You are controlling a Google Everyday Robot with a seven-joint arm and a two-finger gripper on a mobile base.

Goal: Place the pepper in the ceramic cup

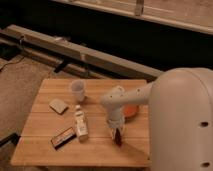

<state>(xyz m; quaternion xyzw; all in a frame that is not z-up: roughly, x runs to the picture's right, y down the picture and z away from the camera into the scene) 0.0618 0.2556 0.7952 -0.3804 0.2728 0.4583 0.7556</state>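
Note:
The pepper (118,138) is a slim dark red shape lying between my gripper's fingers, on the front right of the wooden table (45,145). The gripper points down at a slight tilt and appears to hold the pepper's top end. The ceramic cup (77,90) is small, white and handleless, upright near the table's back left, well away from the gripper to its upper left. My arm's white elbow (115,100) rises above the gripper.
A white bottle (80,122) lies on the table between cup and gripper. A flat dark bar (63,137) lies at the front left, a pale sponge-like block (58,105) at the left. An orange bowl (131,110) sits behind the arm. A metal rail (75,50) runs behind the table.

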